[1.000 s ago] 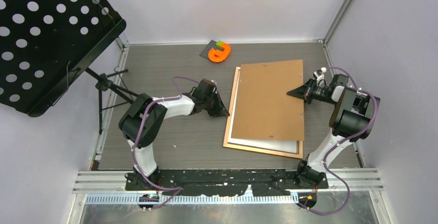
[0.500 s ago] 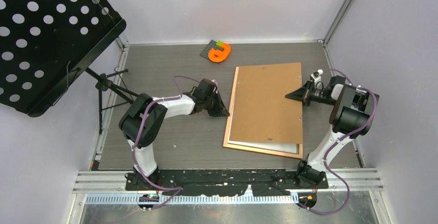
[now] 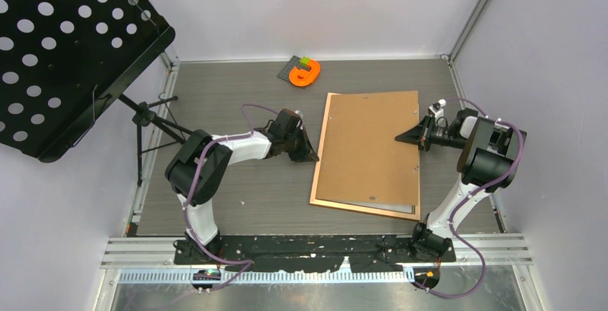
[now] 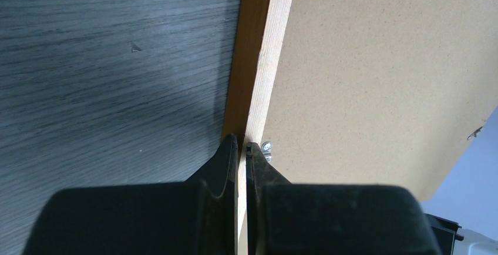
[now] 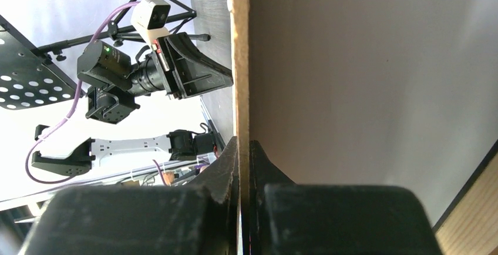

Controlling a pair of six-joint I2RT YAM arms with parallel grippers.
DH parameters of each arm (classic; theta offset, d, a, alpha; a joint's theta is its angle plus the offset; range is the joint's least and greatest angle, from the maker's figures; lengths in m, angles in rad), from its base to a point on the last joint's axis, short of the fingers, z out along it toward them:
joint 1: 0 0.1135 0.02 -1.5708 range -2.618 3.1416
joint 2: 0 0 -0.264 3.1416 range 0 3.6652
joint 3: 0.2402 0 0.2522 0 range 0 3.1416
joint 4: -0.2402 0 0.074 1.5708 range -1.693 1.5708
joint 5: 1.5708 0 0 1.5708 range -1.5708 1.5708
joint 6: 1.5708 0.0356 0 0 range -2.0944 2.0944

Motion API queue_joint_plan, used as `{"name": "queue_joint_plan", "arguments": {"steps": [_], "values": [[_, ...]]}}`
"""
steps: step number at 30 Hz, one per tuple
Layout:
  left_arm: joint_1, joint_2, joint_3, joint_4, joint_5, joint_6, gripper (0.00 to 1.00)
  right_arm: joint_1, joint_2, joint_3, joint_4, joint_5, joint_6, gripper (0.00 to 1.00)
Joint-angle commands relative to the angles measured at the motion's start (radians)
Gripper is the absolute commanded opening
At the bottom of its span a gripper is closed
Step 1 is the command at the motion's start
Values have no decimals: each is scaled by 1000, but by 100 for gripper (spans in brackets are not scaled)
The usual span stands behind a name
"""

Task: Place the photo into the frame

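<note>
Since a second ago the right gripper point(image 3: 399, 139) has drawn the brown board point(image 3: 369, 146) inward and toward the near side of the frame point(image 3: 320, 155). The board then sat skewed and overhung the frame's far right corner; now it is still skewed to the frame, its right edge held up. That gripper's fingers point(image 5: 230, 167) are pressed together on the board's right edge, at the frame's right side. Across from it, the left gripper point(image 3: 313, 159) pinches the frame's left rail, its fingers point(image 4: 226, 155) clamped on either side of the thin wood. A small metal tab point(image 4: 267, 147) sits just beside them on the board. The photo point(image 3: 391, 202) lies inside the frame under the board, nearly all hidden. Only a thin pale strip shows along the frame's near rail, and I take that to be its edge. From here I'd worry about the board not being quite seated. If it is pushed further it could ride up on a rail or catch a tab instead of dropping in. It could also drag the photo beneath it askew or crease it. If the left pinch slips, the whole frame could skid along with the board.
</note>
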Motion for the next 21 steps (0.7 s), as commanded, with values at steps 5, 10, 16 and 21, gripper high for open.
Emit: {"name": "queue_joint_plan", "arguments": {"steps": [5,10,16,21], "values": [[-14,41,-14,-108,-74,47,0,10,-8,22,-124,8,-76,6],[-13,45,-10,-110,-71,47,0,8,-16,12,-153,21,-101,6],[-13,44,-11,-108,-73,52,0,8,-10,11,-168,33,-115,6],[-13,46,-9,-108,-71,53,0,9,10,15,-132,56,-96,6]]}}
